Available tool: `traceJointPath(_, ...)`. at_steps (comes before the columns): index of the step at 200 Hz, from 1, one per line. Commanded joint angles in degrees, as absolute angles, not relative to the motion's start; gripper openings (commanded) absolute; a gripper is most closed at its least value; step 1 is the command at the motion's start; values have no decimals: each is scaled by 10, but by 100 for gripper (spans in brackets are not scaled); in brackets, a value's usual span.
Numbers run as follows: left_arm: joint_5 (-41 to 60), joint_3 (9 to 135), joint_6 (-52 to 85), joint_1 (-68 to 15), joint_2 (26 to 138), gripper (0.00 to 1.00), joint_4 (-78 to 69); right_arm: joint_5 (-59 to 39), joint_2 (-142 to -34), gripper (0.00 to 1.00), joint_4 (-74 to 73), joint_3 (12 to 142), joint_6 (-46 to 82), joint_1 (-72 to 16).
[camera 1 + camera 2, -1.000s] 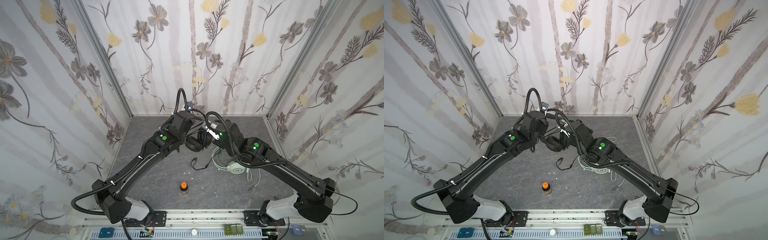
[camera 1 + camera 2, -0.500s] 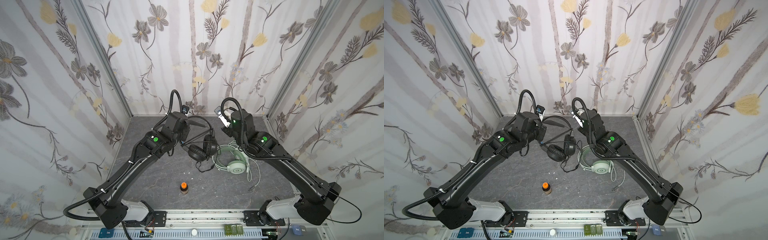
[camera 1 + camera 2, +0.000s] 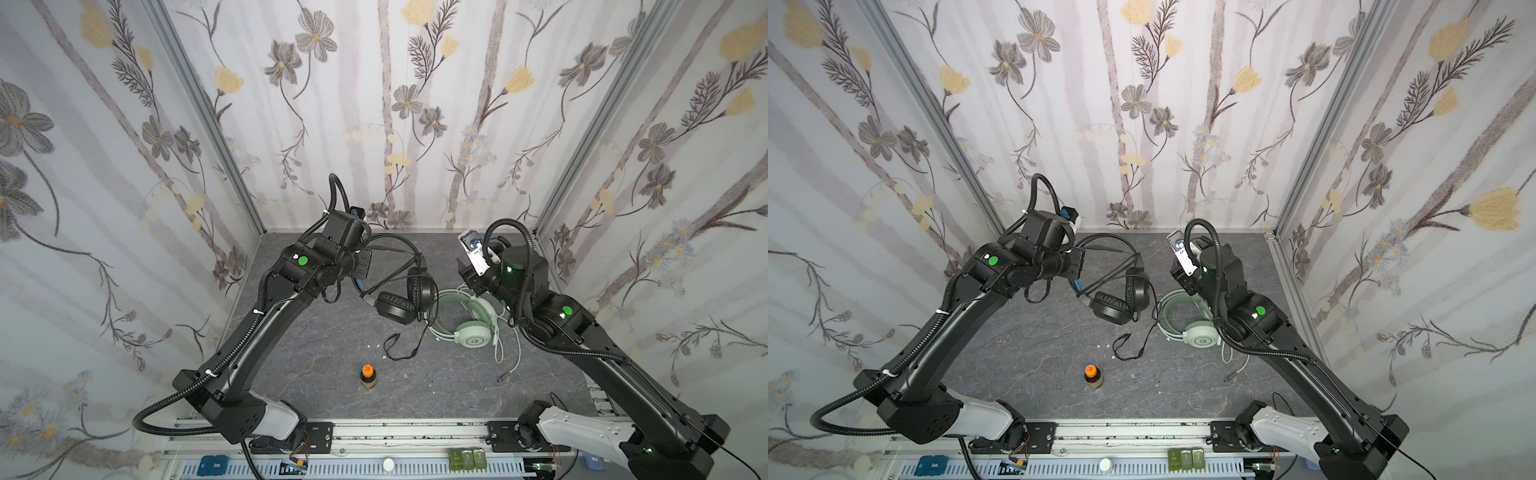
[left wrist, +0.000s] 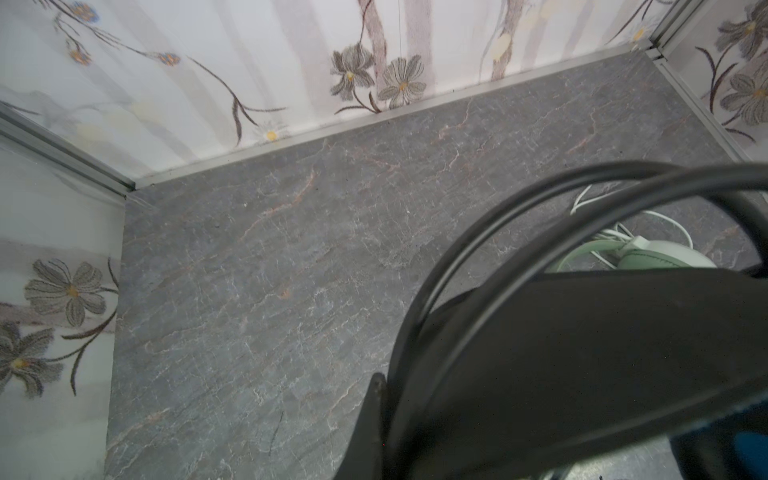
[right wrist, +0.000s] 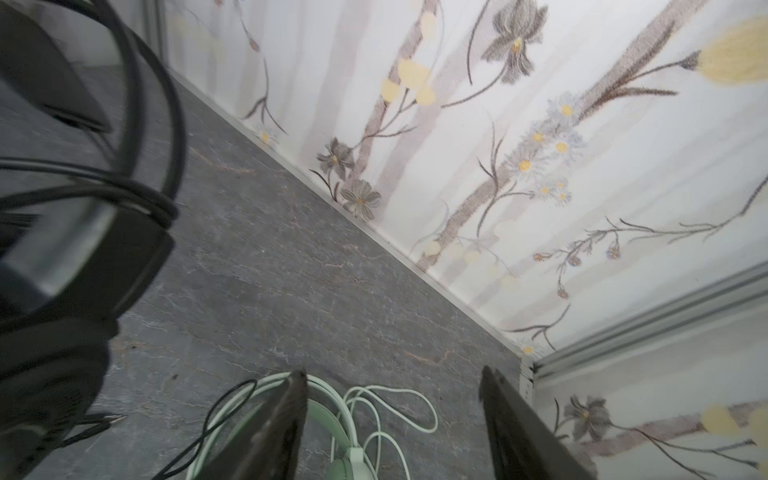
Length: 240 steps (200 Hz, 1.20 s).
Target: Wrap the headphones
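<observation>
The black headphones (image 3: 395, 307) hang tilted from my left gripper (image 3: 360, 269), which is shut on their headband (image 4: 582, 353) near the blue inner band. Both ear cups sit low over the table. Black cable loops run along the headband, and the cable's loose end (image 3: 401, 347) lies on the table. The mint green headphones (image 3: 471, 332) lie flat to the right, with their white-green cable (image 3: 505, 345) spread beside them. Just above their headband hovers my right gripper (image 5: 395, 415), open and holding nothing.
A small orange-capped bottle (image 3: 368, 376) stands upright in front of the middle of the grey table (image 3: 316, 365). Flowered walls close in the back and both sides. The mint cable's plug (image 3: 503, 378) lies toward the front right.
My right gripper has opened, let go of the black headset's cable and drawn back right over the mint headset. The left gripper still holds the black headphones.
</observation>
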<state>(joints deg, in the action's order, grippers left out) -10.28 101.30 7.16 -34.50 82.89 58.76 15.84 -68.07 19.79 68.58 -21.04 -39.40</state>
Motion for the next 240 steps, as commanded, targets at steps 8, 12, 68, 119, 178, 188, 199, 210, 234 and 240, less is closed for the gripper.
traceJointPath(8,-77,1044,111,-330,846,0,621,24,-628,76,124,633,-166,-393)
traceJointPath(12,-74,1051,113,-328,849,0,624,12,-626,76,126,629,-163,-393)
traceJointPath(68,-36,1121,127,-311,888,0,647,-82,-600,83,56,522,-93,-395)
traceJointPath(119,-13,1158,142,-307,909,0,662,-83,-633,86,-5,481,-72,-395)
traceJointPath(178,-2,1165,135,-303,914,0,677,-58,-697,74,-71,478,-75,-379)
traceJointPath(188,-2,1164,134,-302,913,0,678,-55,-709,64,-76,482,-77,-373)
traceJointPath(199,1,1163,134,-301,911,0,680,-48,-720,51,-76,491,-81,-365)
traceJointPath(210,3,1159,133,-300,908,0,678,-44,-725,36,-75,502,-87,-352)
traceJointPath(234,4,1147,130,-299,904,0,677,-21,-735,16,-71,535,-105,-336)
traceJointPath(240,3,1145,129,-299,903,0,678,-17,-741,12,-65,546,-112,-333)
